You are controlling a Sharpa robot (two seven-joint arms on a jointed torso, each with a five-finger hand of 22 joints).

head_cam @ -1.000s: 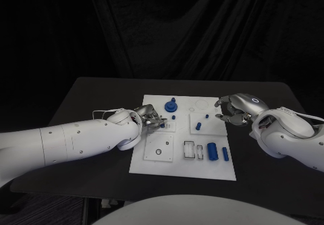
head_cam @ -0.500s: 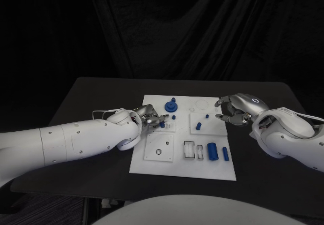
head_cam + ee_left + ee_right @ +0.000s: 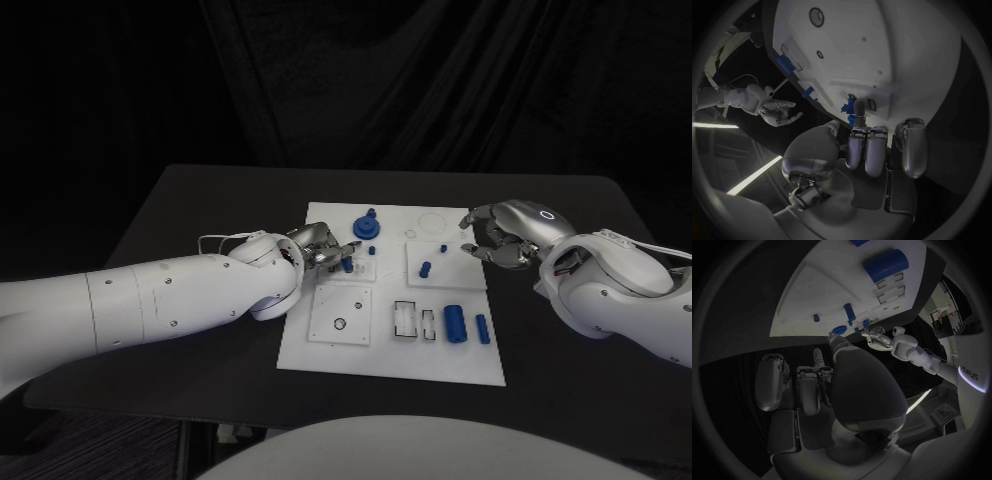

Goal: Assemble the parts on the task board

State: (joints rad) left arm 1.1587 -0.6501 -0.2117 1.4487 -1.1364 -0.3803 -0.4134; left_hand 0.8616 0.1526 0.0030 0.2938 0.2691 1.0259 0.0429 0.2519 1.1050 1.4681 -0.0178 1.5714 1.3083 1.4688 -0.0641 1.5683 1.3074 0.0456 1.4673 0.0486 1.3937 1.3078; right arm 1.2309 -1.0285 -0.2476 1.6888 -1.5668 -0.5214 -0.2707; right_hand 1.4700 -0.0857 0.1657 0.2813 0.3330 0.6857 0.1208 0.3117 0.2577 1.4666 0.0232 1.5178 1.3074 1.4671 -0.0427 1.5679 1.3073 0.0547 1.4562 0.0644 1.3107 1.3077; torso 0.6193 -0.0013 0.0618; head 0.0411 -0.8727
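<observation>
Currently, head view: board (image 3: 392,345) sits centre of the counter (image 3: 202,200). Left hand (image 3: 320,253) is at the board's left edge, fingers by a small blue peg (image 3: 346,264), which stands on the board, not held; can't tell if it's seated. Right hand (image 3: 498,232) hovers off the board's upper-right edge, fingers curled in, nothing in them. Loose parts: knob (image 3: 365,226) upper middle, short pin (image 3: 424,268) centre, cylinder (image 3: 456,323) and thin bar (image 3: 482,328) lower right.

Left wrist view: left hand (image 3: 873,150), fingers (image 3: 856,147) bunched at the board (image 3: 879,55) edge, peg (image 3: 852,111) standing by the tips. No grip: nothing pinched in the fingertips.

Right wrist view: right hand (image 3: 826,385), fingers folded toward the palm, empty. Board (image 3: 826,295) beyond, cylinder (image 3: 886,264) near the top of the circle.

Handling, my read: parts look like rigid plastic, light, smooth, so likely to slip or roll. Pinch the peg mid-shaft, keep it upright. Take the cylinder across its width, not by the ends.
</observation>
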